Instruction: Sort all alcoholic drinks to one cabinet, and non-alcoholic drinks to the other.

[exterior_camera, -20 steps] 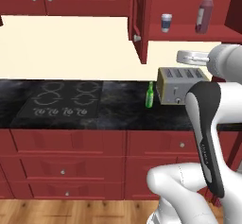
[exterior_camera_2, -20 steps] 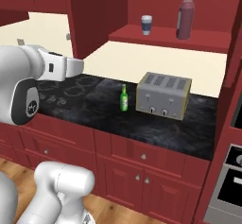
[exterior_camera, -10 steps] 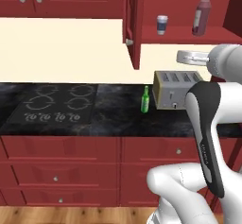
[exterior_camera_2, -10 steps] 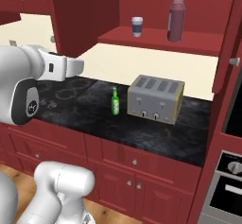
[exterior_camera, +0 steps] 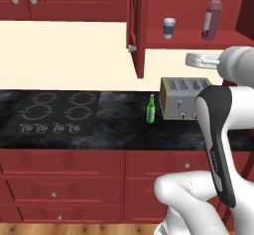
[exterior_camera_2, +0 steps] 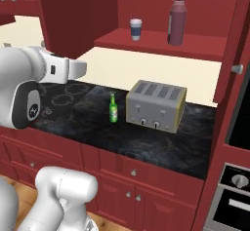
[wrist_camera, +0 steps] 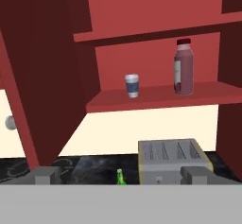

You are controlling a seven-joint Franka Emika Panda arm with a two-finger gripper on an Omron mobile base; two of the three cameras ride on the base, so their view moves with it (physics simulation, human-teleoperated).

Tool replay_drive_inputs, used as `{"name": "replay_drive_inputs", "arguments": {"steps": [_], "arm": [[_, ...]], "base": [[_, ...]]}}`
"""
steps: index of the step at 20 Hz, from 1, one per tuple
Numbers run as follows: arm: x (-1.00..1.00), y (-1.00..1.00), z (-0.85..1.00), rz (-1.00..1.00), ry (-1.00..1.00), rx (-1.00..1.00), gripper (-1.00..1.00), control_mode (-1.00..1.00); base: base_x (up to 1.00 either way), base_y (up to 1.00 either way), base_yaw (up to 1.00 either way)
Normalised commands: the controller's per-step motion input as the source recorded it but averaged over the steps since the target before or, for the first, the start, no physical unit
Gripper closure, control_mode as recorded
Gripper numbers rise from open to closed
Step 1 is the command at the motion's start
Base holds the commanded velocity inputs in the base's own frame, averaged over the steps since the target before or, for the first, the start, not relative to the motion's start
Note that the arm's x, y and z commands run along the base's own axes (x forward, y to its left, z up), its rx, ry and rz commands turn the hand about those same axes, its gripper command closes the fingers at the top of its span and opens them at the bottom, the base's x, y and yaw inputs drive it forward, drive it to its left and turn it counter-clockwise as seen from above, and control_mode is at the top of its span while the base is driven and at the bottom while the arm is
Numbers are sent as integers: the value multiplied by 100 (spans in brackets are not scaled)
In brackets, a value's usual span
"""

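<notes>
A bright green bottle (exterior_camera: 151, 109) (exterior_camera_2: 113, 108) stands upright on the black counter (exterior_camera: 119, 130), just left of a toaster (exterior_camera: 181, 98). In the open upper cabinet, a white lidded cup (exterior_camera: 169, 28) (exterior_camera_2: 135, 29) (wrist_camera: 133, 85) and a dark red juice bottle (exterior_camera: 212, 18) (exterior_camera_2: 177, 20) (wrist_camera: 183, 68) stand on the lower shelf (wrist_camera: 156, 98). My gripper (wrist_camera: 121, 176) is open and holds nothing. It hangs in front of the cabinet, well back from the shelf. The green bottle's top (wrist_camera: 121, 176) shows low between the fingers (wrist_camera: 45, 175), far off.
The cabinet's left door (exterior_camera: 138, 26) (exterior_camera_2: 66, 15) hangs open toward me. A cooktop (exterior_camera: 49, 112) lies in the counter's left part. An oven (exterior_camera_2: 234, 196) stands at the right. Drawers run below the counter.
The whole picture has shifted left and down in both base views, so the base has driven. The arm keeps its pose and the gripper stays open.
</notes>
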Motion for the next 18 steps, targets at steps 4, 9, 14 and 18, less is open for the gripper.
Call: {"name": "replay_drive_inputs", "arguments": {"steps": [4, 9, 14, 18], "arm": [[0, 0, 0, 0, 0, 0, -100, 100], [0, 0, 0, 0, 0, 0, -100, 100], [0, 0, 0, 0, 0, 0, -100, 100], [0, 0, 0, 0, 0, 0, -100, 100]], "base": [[32, -33, 0], [30, -36, 0], [29, -37, 0], [30, -39, 0]]}}
